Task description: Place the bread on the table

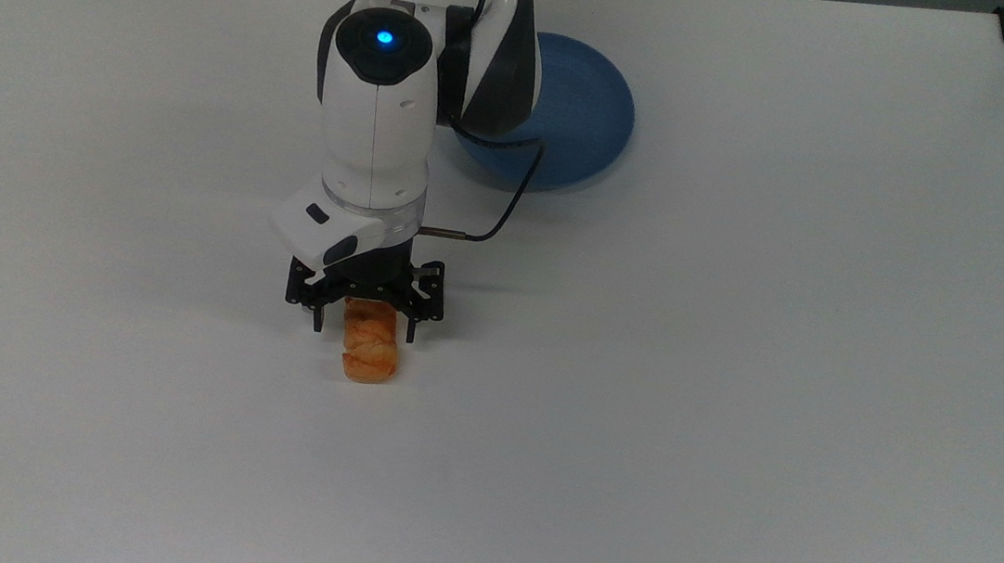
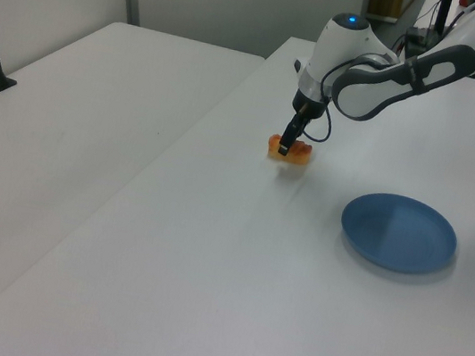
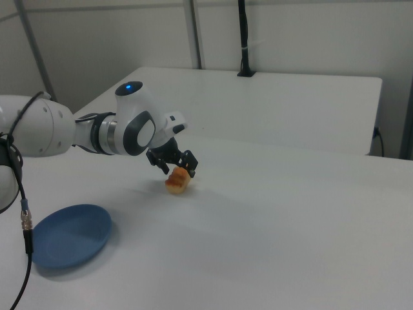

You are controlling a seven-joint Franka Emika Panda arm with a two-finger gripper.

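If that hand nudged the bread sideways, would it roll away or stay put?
Probably stay put: the bread is oblong and lumpy-topped, lying lengthwise on the flat table, so it would likely slide or pivot rather than roll. It looks small and light, so a slight nudge from the open hand straddling it might shift it easily.

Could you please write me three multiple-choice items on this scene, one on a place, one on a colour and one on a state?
1. Where does the bread lie?
A. on the table
B. on the plate
C. on the neighbouring table

2. What colour is the plate?
A. red
B. blue
C. green

3. How do the fingers of the gripper stand?
A. clamped on the bread
B. spread, either side of the bread
C. clamped on the plate

Answers: 1 A, the loaf rests on the white top; 2 B, the round plate is blue; 3 B, gaps show beside the loaf.
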